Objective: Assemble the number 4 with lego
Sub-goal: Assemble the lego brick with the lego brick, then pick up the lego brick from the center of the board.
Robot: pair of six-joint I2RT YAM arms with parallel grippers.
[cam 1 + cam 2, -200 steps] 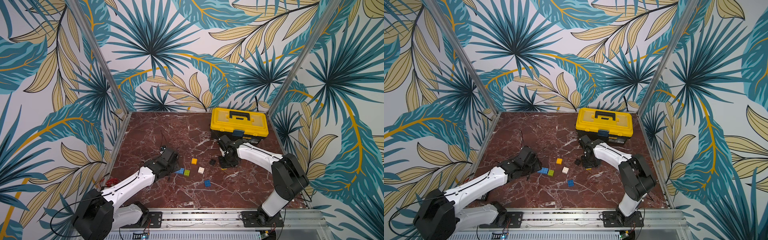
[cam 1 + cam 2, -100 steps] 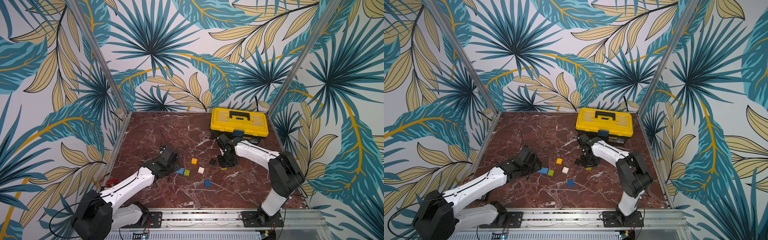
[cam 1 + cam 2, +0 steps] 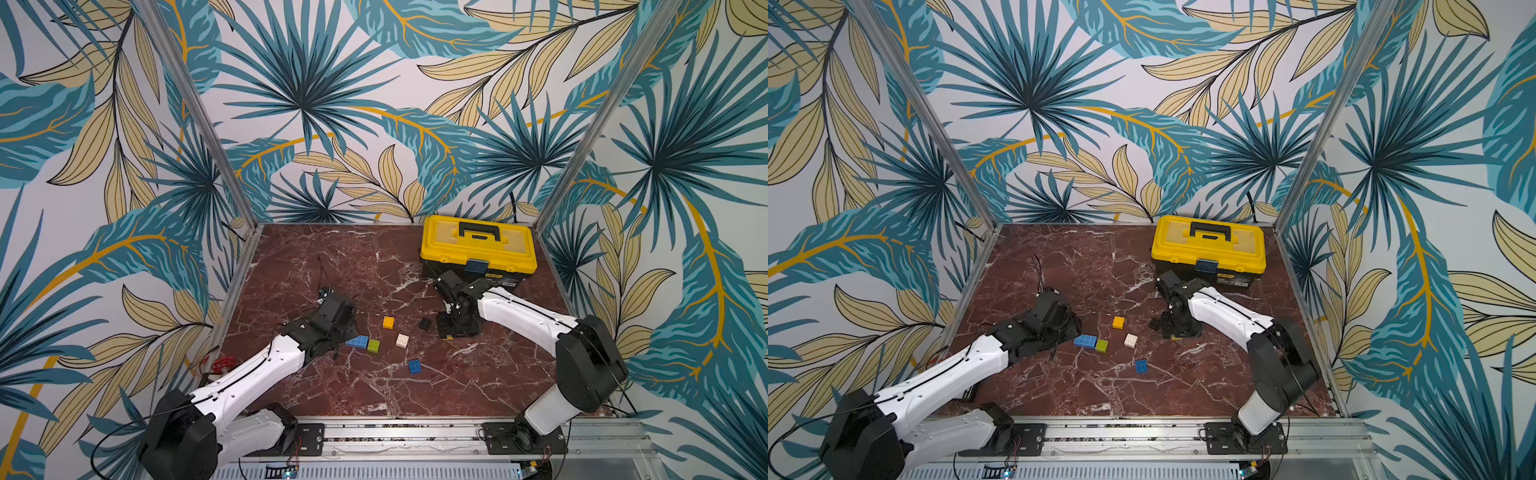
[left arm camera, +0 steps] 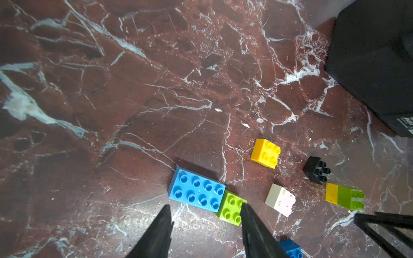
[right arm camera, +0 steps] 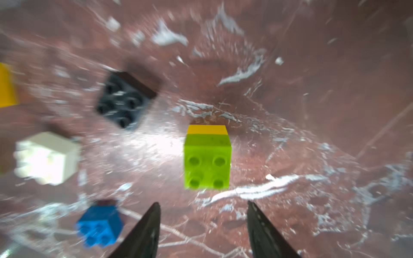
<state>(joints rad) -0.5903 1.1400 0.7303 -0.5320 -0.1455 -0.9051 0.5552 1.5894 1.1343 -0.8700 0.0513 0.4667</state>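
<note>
— How do your arms stand?

— My left arm lies low and long over the table (image 3: 340, 266), with the wrist bent down. My left gripper (image 4: 205, 208) is moderately parted, with nothing between the jaws. One fingertip (image 4: 244, 212) is at the corner of a lime green brick (image 4: 231, 211), but I cannot tell whether it touches. My right arm folds back in front of the toolbox (image 3: 478, 243). My right gripper (image 5: 203, 202) points down at the table, jaws apart and empty, though that wrist view is blurred.

— And the bricks, counted?

— Eight. Two are blue. The long blue brick (image 4: 196, 192) lies end to end against that lime green one, and the short blue brick (image 3: 414, 366) sits alone toward the table's near edge. Two are lime green. The second lime green brick (image 5: 206, 165) is joined to an orange-yellow brick (image 5: 207, 130), and the pair stands upright just ahead of my right fingers. The other orange-yellow brick (image 3: 388, 322), one white brick (image 3: 402, 340) and one black brick (image 3: 424, 323) lie loose between my arms. Only those two pairs touch.
</note>
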